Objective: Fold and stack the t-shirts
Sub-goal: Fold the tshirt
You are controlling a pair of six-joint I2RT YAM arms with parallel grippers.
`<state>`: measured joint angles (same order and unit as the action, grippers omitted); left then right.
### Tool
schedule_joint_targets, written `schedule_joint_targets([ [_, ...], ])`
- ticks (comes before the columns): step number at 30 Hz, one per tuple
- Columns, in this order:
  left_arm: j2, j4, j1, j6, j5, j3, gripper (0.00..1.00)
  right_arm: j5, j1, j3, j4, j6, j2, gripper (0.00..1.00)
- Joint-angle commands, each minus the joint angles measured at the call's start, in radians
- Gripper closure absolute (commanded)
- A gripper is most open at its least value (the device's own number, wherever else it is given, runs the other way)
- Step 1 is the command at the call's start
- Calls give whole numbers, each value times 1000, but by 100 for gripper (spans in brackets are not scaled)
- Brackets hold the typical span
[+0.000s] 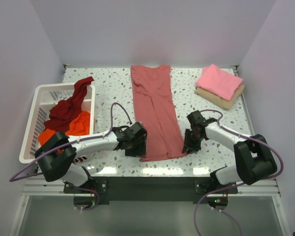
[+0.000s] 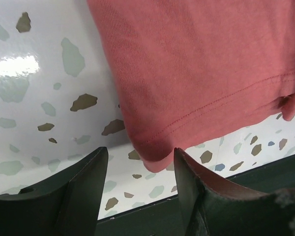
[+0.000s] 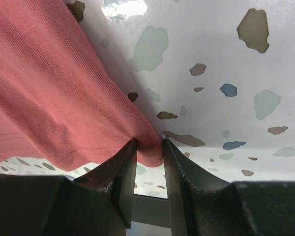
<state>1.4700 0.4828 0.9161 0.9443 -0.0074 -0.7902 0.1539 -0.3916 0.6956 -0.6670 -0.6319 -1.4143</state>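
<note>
A dusty rose-red t-shirt (image 1: pixel 155 110) lies folded into a long strip down the middle of the table. My left gripper (image 1: pixel 140 146) is open at its near left corner; in the left wrist view the hem corner (image 2: pixel 157 160) lies between the spread fingers (image 2: pixel 140 164). My right gripper (image 1: pixel 189 146) is partly open around the near right hem corner (image 3: pixel 148 147). A bright pink folded t-shirt (image 1: pixel 219 81) sits at the back right. A dark maroon t-shirt (image 1: pixel 69 105) and an orange t-shirt (image 1: pixel 78 124) lie crumpled in the basket.
The white slatted basket (image 1: pixel 37 105) stands at the left of the table. A folded tan cloth (image 1: pixel 226 100) lies under the pink shirt. The table's front edge (image 1: pixel 152 172) runs just below both grippers.
</note>
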Motion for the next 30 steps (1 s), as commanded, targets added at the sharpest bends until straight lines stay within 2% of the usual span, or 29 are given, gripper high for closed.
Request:
schedule_joint_targets([
  [1,23,30,24,42,-25,-35,40,39,-1,5,-5,17,-6,68],
  [5,42,36,46,62,-29,-30,46,39,-3,-7,-5,23,6,68],
  [10,65,11,59,63,-34,-34,48,52,-3,-2,0,31,3,68],
  [13,90,-3,66,57,-34,-40,52,55,-3,5,-3,40,0,69],
  [16,111,-9,75,56,-35,-44,65,55,-3,10,-13,52,2,71],
  [19,118,-10,78,56,-39,-47,71,61,-3,16,-17,63,0,72],
  [20,116,-6,79,59,-42,-46,76,67,-3,15,-19,66,-2,73],
  [24,102,10,81,67,-55,-46,89,82,-3,27,-28,80,-2,82],
  [26,76,10,82,70,-63,-40,98,90,-4,33,-36,86,2,91],
  [28,53,11,86,73,-75,-29,100,98,-3,38,-49,92,8,100],
  [30,18,16,86,80,-83,-21,100,105,-4,41,-71,97,17,100],
])
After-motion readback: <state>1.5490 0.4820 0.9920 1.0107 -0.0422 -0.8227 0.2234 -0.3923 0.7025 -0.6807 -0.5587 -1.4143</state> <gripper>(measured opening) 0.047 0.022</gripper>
